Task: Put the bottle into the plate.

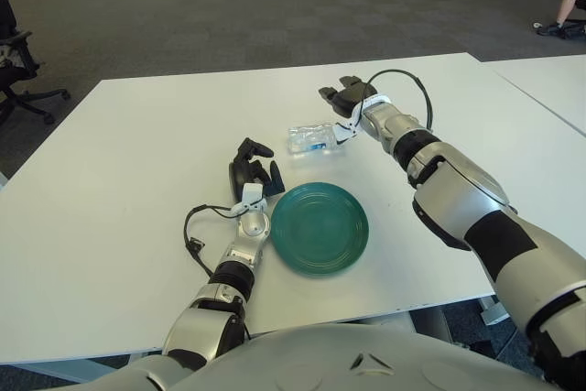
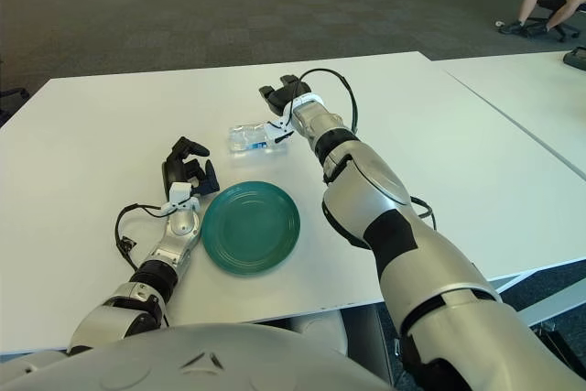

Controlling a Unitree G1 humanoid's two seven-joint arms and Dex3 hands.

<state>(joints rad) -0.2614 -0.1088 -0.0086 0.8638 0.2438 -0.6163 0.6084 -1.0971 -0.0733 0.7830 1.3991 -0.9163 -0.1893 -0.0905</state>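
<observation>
Tabletop bottle (image 1: 311,138) lies sideways, long axis left-right.

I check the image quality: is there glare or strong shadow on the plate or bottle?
Left eye view: plate evenly lit, faint sheen, thin soft shadow at its near rim; the clear bottle shows pale against the white table. Right eye view: same soft light; right robot hand beside the bottle casts little shadow.
</observation>
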